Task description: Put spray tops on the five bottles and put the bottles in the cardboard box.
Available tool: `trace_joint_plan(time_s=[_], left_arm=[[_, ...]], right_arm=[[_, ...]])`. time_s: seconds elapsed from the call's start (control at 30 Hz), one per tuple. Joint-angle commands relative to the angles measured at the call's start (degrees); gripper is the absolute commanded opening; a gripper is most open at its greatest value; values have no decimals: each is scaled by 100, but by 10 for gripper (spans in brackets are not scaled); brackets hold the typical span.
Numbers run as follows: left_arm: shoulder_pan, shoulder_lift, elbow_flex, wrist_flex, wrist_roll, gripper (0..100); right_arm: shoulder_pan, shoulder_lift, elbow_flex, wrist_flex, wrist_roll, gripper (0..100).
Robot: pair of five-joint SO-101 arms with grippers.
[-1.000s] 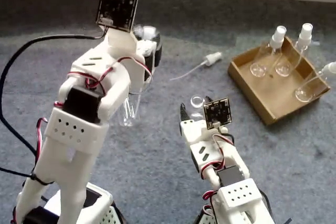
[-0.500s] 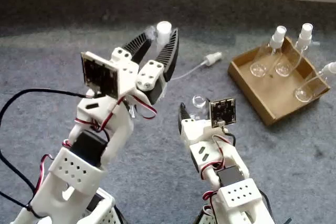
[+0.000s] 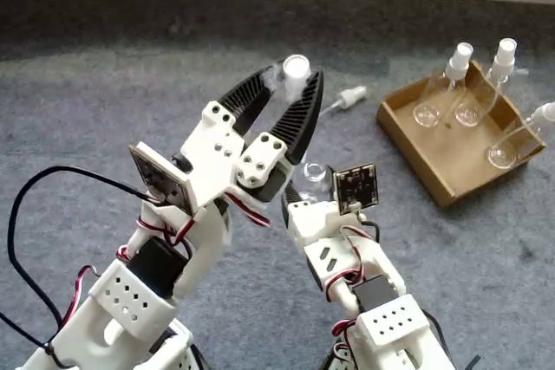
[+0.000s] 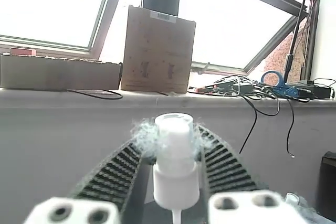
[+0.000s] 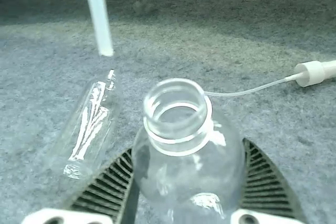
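My left gripper (image 3: 293, 77) is shut on a white spray top (image 3: 296, 66), held high above the grey carpet; its dip tube (image 5: 97, 12) hangs down beside the bottle mouth. In the left wrist view the spray top (image 4: 176, 156) stands upright between the ribbed fingers (image 4: 113, 169). My right gripper (image 5: 186, 169) is shut on a clear bottle (image 5: 181, 145), upright with an open neck (image 3: 314, 171). A second clear bottle (image 5: 86, 129) lies on the carpet. Another spray top (image 3: 351, 97) lies loose near the cardboard box (image 3: 451, 152).
Three capped bottles (image 3: 438, 93) (image 3: 479, 88) (image 3: 519, 138) lean inside the box at the right. The loose spray top (image 5: 315, 71) trails a thin tube across the carpet toward the held bottle. Open carpet lies at the far left and front right.
The left arm has swung right and tipped its gripper over, carrying the spray top from above the lying bottle toward the held bottle. The right arm shifted slightly left.
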Motion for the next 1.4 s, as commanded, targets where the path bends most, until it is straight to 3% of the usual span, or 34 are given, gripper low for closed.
trace_joint_plan(time_s=[0.0,0.23,0.37,0.6,0.87,1.37], left_arm=[[110,-145,110,-123,62,6],[119,-145,321,-176,62,6],[119,-136,338,-730,62,6],[136,-127,523,-897,62,6],[330,-101,1323,-1908,62,6],[330,-145,980,-1899,44,6]], right_arm=[[-48,22,-13,-171,-18,213],[-75,22,-13,-154,-18,213],[-75,22,-13,-145,-18,213],[-75,22,-13,-136,-18,213],[-75,22,-13,-136,-18,213],[-75,22,-13,-136,-9,213]])
